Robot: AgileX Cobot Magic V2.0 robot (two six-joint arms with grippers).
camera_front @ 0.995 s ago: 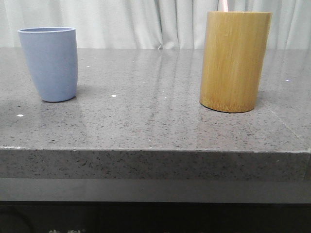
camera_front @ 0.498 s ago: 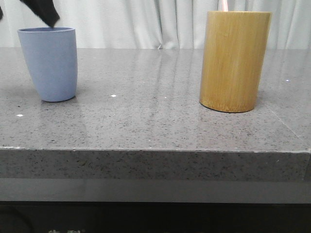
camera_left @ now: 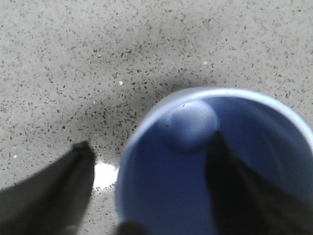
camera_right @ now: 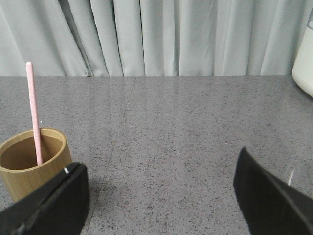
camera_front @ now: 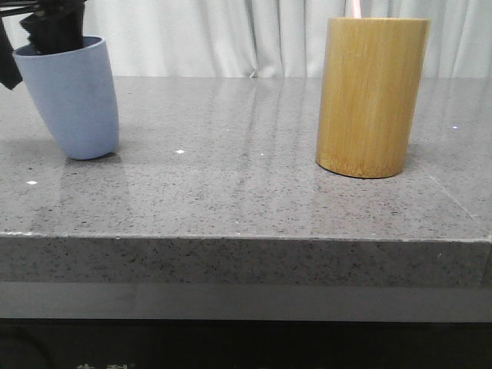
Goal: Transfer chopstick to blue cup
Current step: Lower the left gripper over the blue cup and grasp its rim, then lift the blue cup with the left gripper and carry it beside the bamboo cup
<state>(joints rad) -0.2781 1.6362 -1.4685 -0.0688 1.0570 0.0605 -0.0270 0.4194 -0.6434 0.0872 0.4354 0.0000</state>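
The blue cup (camera_front: 77, 100) stands at the table's left and leans, tipped toward the left. My left gripper (camera_front: 29, 54) is open and straddles its rim: one finger is inside the cup and the other is outside, apart from the wall. In the left wrist view the cup (camera_left: 166, 196) is empty and the gripper (camera_left: 150, 144) sits over its rim. One pink chopstick (camera_front: 356, 8) sticks out of the bamboo cylinder (camera_front: 369, 100) on the right. My right gripper (camera_right: 161, 161) is open and empty, beside the cylinder (camera_right: 29, 166) with the chopstick (camera_right: 33, 107).
The grey speckled table (camera_front: 246, 192) has its front edge close to the camera. Pale curtains hang behind it. A white object (camera_right: 305, 58) shows at the edge of the right wrist view.
My left gripper has come down from above onto the blue cup's rim, one finger now inside. The cup has tipped and shifted a little to the left. The bamboo cylinder has not moved.
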